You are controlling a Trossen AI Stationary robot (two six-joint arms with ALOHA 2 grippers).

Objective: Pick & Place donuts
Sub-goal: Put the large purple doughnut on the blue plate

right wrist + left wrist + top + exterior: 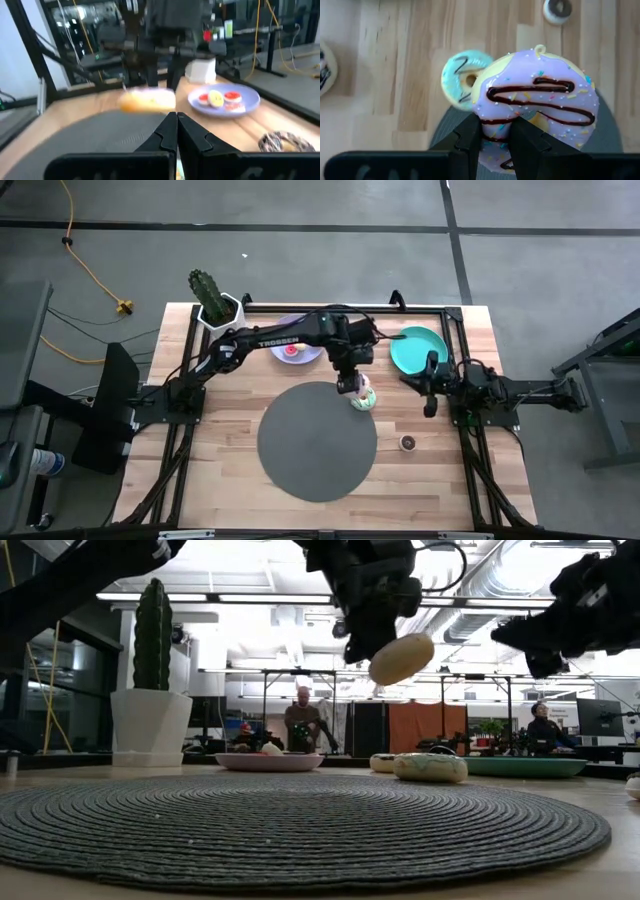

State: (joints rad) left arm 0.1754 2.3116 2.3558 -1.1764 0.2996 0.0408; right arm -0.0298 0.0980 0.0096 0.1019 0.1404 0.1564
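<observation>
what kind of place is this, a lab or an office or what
Probably a robotics lab in an open office: a wooden table framed by arm rigs, exposed ceiling ducts, and people at desks behind.

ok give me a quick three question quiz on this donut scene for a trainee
1. True or false: the left gripper holds a purple donut in the air.
2. Which plate already has donuts on it? A) teal plate B) lavender plate
3. Fill in: the right gripper is ____ and holds nothing.

Key: 1 true; 2 B; 3 shut
</observation>
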